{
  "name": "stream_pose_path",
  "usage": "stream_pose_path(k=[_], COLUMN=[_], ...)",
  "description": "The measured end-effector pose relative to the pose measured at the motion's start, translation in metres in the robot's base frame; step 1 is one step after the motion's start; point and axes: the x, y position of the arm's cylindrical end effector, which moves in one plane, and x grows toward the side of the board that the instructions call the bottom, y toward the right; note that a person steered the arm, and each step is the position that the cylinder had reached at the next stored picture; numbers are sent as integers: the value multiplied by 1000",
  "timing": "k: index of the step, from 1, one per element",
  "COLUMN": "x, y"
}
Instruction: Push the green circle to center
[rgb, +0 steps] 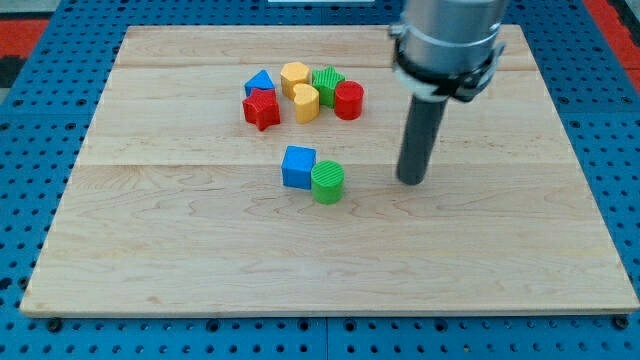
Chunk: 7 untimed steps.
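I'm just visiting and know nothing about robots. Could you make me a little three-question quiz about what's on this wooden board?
1. True or false: my tip touches the green circle.
2. Which block sits against the green circle: A) red star, B) blue cube, C) yellow heart?
3. On which side of the green circle is my tip?

Key: 1 false, they are apart. 2 B. 3 The view's right.

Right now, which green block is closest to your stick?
The green circle beside the blue cube; it sits left of my tip. The other green block is up in the cluster.
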Motion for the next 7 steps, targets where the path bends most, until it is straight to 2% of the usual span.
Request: stream_pose_path(k=[2, 3, 7], x=[74, 75, 2], y=[-69, -92, -73])
